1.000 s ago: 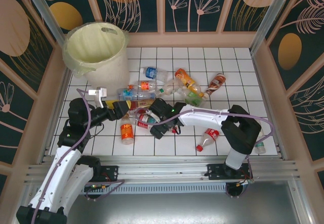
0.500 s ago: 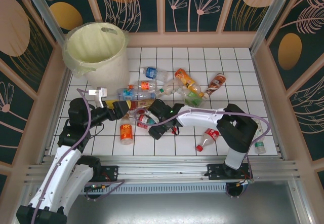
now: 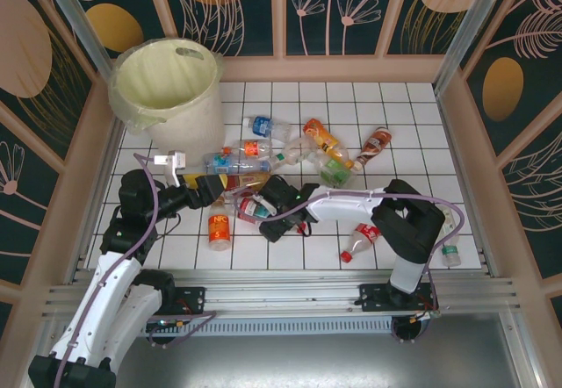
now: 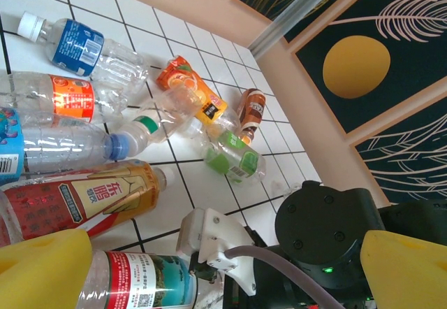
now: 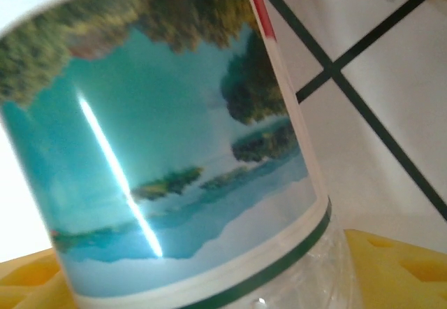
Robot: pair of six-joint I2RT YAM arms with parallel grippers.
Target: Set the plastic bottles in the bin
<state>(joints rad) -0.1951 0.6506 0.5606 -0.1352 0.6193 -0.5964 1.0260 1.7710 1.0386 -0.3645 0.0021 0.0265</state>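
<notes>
Right gripper [image 3: 255, 210] straddled landscape-label bottle [image 5: 160, 148], pads on either side; clamped or not, cannot tell. Left gripper [image 4: 223, 270] gaped wide, empty. Bin [image 3: 189, 129] sat well beyond it. Risk: the slick round bottle squirting out, probably nudging neighbours.

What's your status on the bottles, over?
Left gripper open, empty. Right gripper straddles a bottle with a lake-scene label, grip unconfirmed. Other bottles lie loose on the table; bin upright, far left. Left gripper crowds the route to it.

White tiled table [image 3: 413, 111], dark floral walls [image 3: 351, 10]
</notes>
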